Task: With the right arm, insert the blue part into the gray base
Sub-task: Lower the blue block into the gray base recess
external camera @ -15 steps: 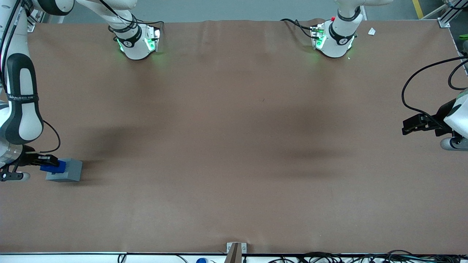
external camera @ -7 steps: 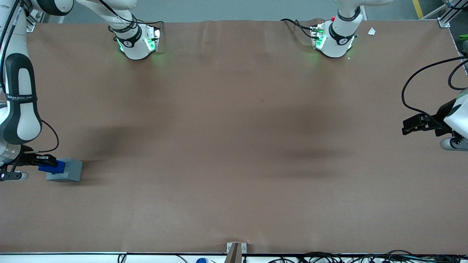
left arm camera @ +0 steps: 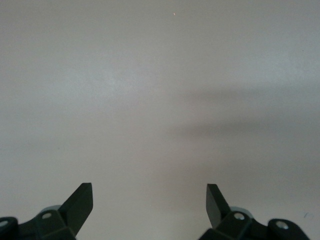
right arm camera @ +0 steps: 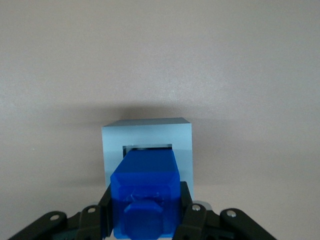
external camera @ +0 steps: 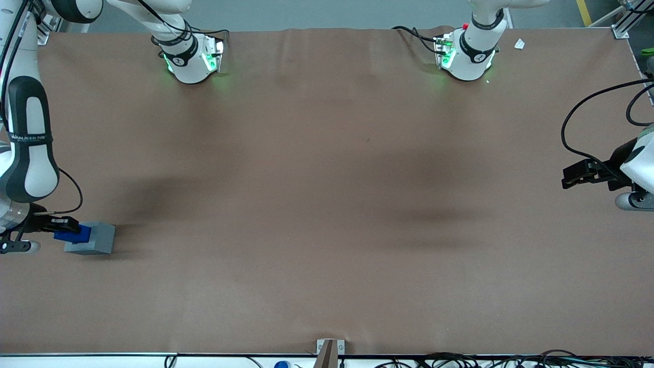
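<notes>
My gripper (right arm camera: 145,212) hangs low at the working arm's end of the table (external camera: 327,204), closed on the blue part (right arm camera: 145,192), one finger (right arm camera: 192,217) pressed to each of its sides. Out past my fingertips, the part's leading end reaches into the square recess of the gray base (right arm camera: 147,140), directly beneath.

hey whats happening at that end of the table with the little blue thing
The right arm is fitting the blue part into the gray base, which sits on the brown table at the working arm's end. The gripper is shut on the blue part, holding it at the square recess in the base's top. In the right wrist view the part's leading end is already in the recess, and the gripper is still closed on the part.
</notes>
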`<action>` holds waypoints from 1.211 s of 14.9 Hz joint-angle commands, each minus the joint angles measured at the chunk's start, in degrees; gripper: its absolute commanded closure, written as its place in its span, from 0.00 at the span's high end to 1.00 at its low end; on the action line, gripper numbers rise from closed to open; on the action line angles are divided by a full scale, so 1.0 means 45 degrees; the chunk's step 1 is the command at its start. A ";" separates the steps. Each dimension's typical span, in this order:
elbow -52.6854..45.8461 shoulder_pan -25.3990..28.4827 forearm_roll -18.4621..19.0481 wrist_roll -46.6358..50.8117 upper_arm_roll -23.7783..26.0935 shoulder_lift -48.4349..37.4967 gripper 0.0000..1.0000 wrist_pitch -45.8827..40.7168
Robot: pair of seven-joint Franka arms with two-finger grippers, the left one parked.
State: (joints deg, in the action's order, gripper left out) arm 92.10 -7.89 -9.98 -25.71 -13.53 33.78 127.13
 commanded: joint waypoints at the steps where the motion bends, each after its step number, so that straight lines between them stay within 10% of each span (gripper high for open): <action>1: -0.0251 -0.0160 -0.0302 -0.0263 0.0097 0.0247 0.16 0.0029; 14: -0.0115 -0.0043 -0.0400 -0.0263 0.0136 0.0286 0.17 0.0361; 16: -0.0115 -0.0043 -0.0400 -0.0321 0.0136 0.0325 0.26 0.0361; 18: -0.0115 -0.0043 -0.0400 -0.0322 0.0136 0.0325 0.58 0.0400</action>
State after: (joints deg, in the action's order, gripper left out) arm 92.09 -7.82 -10.53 -25.92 -13.17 34.89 128.44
